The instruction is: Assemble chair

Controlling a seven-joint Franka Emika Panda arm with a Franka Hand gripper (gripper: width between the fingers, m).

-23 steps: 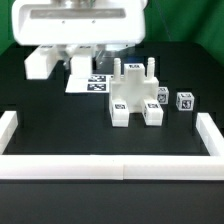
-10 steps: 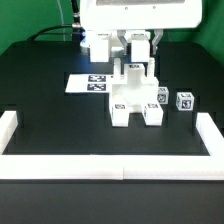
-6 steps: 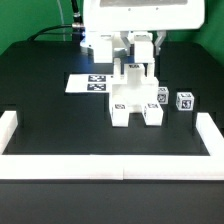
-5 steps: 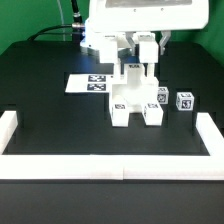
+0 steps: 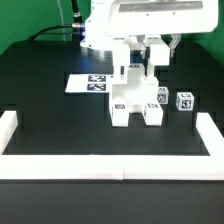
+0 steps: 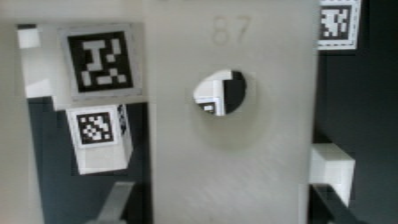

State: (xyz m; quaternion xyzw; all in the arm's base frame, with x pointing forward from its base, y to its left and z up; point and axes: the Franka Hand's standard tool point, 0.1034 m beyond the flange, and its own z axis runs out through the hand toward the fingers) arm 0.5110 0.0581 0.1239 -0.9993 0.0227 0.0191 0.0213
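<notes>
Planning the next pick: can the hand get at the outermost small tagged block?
Probably not yet: the hand is shut on the upright panel over the chair base. The block stands apart with nothing over it, so after release the way looks free.

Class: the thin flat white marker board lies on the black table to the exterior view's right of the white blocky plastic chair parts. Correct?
No: the thin white marker board lies on the black table to the exterior view's left of the white blocky chair parts, as that view shows.

The end effector (image 6: 222, 210) grips a white panel (image 6: 222, 150) with a round hole (image 6: 222, 92); tagged pieces (image 6: 102, 60) stand beyond it.
</notes>
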